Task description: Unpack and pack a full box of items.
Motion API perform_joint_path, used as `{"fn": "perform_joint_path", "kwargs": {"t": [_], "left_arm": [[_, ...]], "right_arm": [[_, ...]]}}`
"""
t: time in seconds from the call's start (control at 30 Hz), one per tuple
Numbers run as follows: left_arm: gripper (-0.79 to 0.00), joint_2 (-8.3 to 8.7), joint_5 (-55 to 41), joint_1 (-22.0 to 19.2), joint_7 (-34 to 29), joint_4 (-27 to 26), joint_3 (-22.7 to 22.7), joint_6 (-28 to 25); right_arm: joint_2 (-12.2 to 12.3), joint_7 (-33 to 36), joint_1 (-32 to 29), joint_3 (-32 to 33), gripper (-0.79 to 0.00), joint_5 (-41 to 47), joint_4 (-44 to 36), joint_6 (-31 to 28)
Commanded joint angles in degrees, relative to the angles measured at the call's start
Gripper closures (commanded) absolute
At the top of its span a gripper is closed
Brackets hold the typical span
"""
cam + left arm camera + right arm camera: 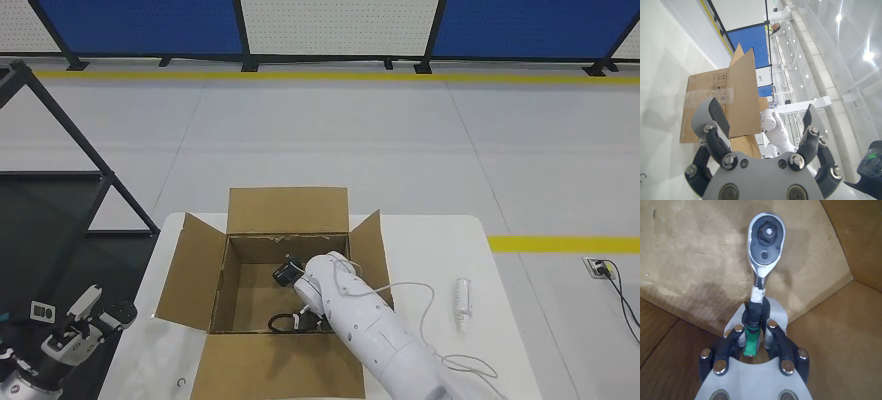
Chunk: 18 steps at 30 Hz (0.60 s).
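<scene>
The ratchet wrench (765, 247) hangs inside the open cardboard box (287, 208) on the white table (440, 250), its green-and-black handle clamped by the right gripper (756, 313), while the left gripper (762, 106) waits outside the box, jaws spread wide.

The brown cardboard box (288, 212) is standing on the table (440, 250) with all four flaps spreading outward. A ratchet wrench (766, 243), with a chrome head and a green-and-black handle, is sitting inside the box, clamped by its handle in the right gripper (755, 313). A white tube (461, 300) is lying on the table near the box
</scene>
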Motion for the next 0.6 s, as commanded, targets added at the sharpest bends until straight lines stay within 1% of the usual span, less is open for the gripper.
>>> {"fn": "perform_joint_path", "kwargs": {"t": [0.0, 0.17, 0.27, 0.43, 0.57], "left_arm": [[-0.785, 0.00, 0.0, 0.0, 0.0, 0.0, 0.0, 0.0], [-0.785, 0.00, 0.0, 0.0, 0.0, 0.0, 0.0, 0.0], [-0.785, 0.00, 0.0, 0.0, 0.0, 0.0, 0.0, 0.0], [-0.785, 0.00, 0.0, 0.0, 0.0, 0.0, 0.0, 0.0], [-0.785, 0.00, 0.0, 0.0, 0.0, 0.0, 0.0, 0.0]], "right_arm": [[-0.3, -0.2, 0.3, 0.0, 0.000, 0.1, 0.8, -0.2], [-0.8, -1.1, 1.3, 0.2, 0.000, 0.6, 2.2, -0.4], [-0.8, -2.6, 1.8, 0.9, 0.000, 1.8, 2.6, -2.0], [-0.3, -4.5, 2.9, 3.0, 0.000, 4.9, 2.9, -6.1], [0.8, -5.5, 3.6, 5.1, 0.000, 7.8, 2.4, -11.3]]}}
